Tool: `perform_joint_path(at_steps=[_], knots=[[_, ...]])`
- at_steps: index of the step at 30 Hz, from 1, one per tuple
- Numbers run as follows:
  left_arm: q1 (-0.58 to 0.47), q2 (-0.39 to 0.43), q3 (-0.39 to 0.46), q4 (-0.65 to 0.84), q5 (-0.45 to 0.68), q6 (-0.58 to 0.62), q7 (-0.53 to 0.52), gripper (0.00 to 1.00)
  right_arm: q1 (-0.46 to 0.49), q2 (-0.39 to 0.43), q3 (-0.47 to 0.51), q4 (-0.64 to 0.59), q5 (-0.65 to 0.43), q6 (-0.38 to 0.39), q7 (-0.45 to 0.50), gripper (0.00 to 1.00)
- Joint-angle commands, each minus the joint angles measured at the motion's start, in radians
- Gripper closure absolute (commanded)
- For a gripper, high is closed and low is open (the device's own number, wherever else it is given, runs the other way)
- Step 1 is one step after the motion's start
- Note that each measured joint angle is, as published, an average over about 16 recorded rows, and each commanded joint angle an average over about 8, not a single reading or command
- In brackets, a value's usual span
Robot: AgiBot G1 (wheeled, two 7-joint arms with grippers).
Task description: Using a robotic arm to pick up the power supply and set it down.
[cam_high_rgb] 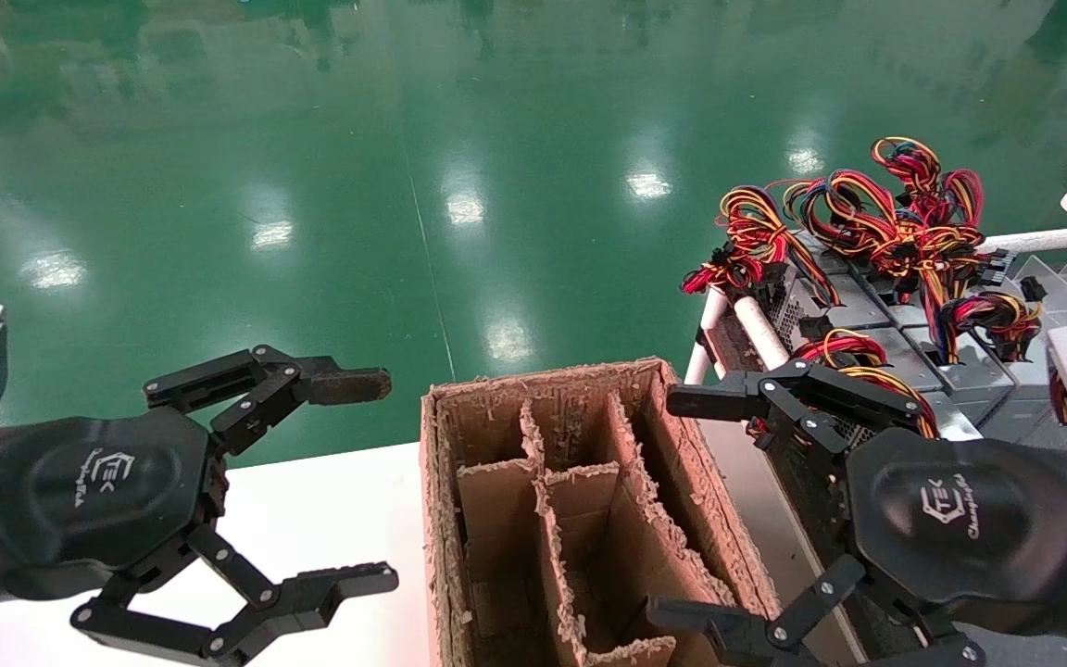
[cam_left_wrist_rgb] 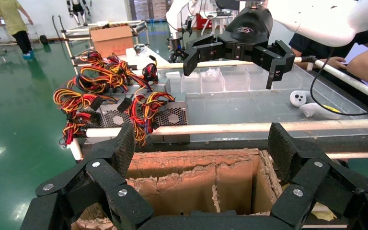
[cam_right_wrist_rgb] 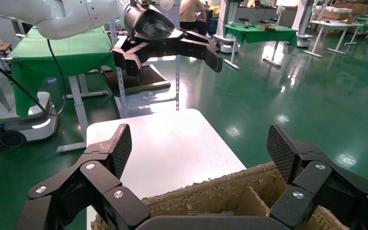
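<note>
Several silver-grey power supplies lie in a rack at the right, with red, yellow and black wires bunched on top; their perforated fan sides face the left wrist camera. My right gripper, on the white robotic arm, hovers open between the rack and a cardboard box. It holds nothing and touches no power supply. In its own view the right gripper hangs over the box's edge. My left gripper stands open and empty left of the box.
The worn cardboard box has inner dividers and stands on a white table. Pale pipe rails frame the rack. Clear plastic trays and white hand controllers lie beyond. Green floor surrounds the table.
</note>
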Motion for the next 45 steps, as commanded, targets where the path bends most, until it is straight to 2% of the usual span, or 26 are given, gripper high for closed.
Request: perform_joint_path(at_steps=[1, 45], knots=[[0.000, 0.000, 0.000, 0.000, 0.000, 0.000, 0.000, 0.00, 0.000, 0.000, 0.000, 0.000, 0.000, 0.000, 0.000, 0.00], [0.000, 0.000, 0.000, 0.000, 0.000, 0.000, 0.000, 0.00, 0.000, 0.000, 0.000, 0.000, 0.000, 0.000, 0.000, 0.00]])
